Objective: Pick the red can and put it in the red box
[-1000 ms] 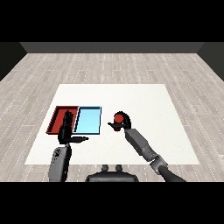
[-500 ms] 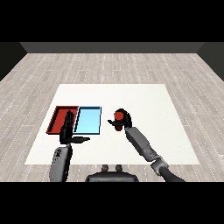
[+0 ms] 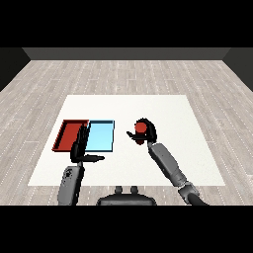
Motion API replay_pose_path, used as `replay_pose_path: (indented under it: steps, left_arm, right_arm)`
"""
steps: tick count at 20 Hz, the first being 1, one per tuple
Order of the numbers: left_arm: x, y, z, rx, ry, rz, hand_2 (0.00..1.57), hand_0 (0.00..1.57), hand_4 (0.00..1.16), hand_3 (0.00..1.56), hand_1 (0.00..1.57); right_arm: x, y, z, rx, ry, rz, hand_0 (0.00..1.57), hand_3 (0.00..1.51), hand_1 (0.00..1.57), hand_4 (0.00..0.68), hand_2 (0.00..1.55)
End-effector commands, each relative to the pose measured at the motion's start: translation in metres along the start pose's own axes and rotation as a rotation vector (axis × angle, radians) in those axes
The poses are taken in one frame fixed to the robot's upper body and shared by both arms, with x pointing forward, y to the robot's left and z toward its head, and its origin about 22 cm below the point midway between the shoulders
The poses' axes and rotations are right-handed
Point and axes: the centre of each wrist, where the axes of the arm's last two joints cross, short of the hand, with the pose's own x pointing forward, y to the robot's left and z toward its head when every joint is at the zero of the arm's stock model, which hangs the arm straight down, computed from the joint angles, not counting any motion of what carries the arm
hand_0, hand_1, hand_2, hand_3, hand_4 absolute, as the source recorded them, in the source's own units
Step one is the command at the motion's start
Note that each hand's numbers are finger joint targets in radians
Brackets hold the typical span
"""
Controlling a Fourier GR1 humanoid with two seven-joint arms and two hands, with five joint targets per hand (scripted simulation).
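A white table [image 3: 163, 106] is seen from above, set on a pale wood-plank floor [image 3: 123, 74]. Two trays are laid side by side, touching, at about nine o'clock from the table's middle: a red tray [image 3: 66, 136] on the outside and a light blue tray [image 3: 101, 136] just at its three o'clock side.

The red can [image 3: 141, 129] is found just right of the table's middle, well apart from both trays, at roughly three o'clock from the light blue tray. It is enclosed by the right hand [image 3: 147, 134], whose fingers are curled round it from the far side and the right, while the thumb is stretched out toward nine o'clock. Whether the can rests on the table or is raised above it cannot be told. The grey right forearm [image 3: 168, 165] is extended from five o'clock.

The left hand [image 3: 81, 147] is held with fingers straight and pointing toward twelve o'clock, the thumb stuck out toward three o'clock; nothing is held by it. It is placed over the near edge where the two trays meet.
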Motion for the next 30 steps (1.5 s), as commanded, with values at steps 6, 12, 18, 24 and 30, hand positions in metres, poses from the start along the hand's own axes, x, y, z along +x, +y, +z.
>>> replay_pose_path:
  steps: [6,12,18,24,30]
  left_arm:
    - [0.017,-0.038,-0.014,-0.136,0.032,0.111,0.0,0.0,0.0,0.0,0.0]
    - [0.022,-0.071,-0.006,-0.173,0.038,0.1,0.0,0.0,0.0,0.0,0.0]
    - [0.039,-0.085,-0.044,-0.239,0.07,0.115,0.0,0.0,0.0,0.0,0.0]
    - [0.024,-0.103,-0.054,-0.274,0.113,0.136,0.0,0.0,0.0,0.0,0.0]
    - [0.006,-0.124,-0.032,-0.304,0.18,0.15,0.0,0.0,0.0,0.0,0.0]
  right_arm:
    - [0.045,0.017,0.016,-0.033,-0.095,0.011,1.52,1.4,1.52,0.6,1.45]
    - [0.071,0.005,0.021,-0.043,-0.186,-0.035,1.56,1.41,1.56,0.602,1.46]
    - [0.085,0.002,0.028,-0.014,-0.273,-0.073,1.57,1.42,1.57,0.65,1.47]
    - [0.08,0.017,0.029,0.006,-0.28,-0.053,1.57,1.42,1.57,0.633,1.48]
    - [0.096,0.022,0.041,-0.005,-0.3,-0.036,1.57,1.42,1.57,0.657,1.48]
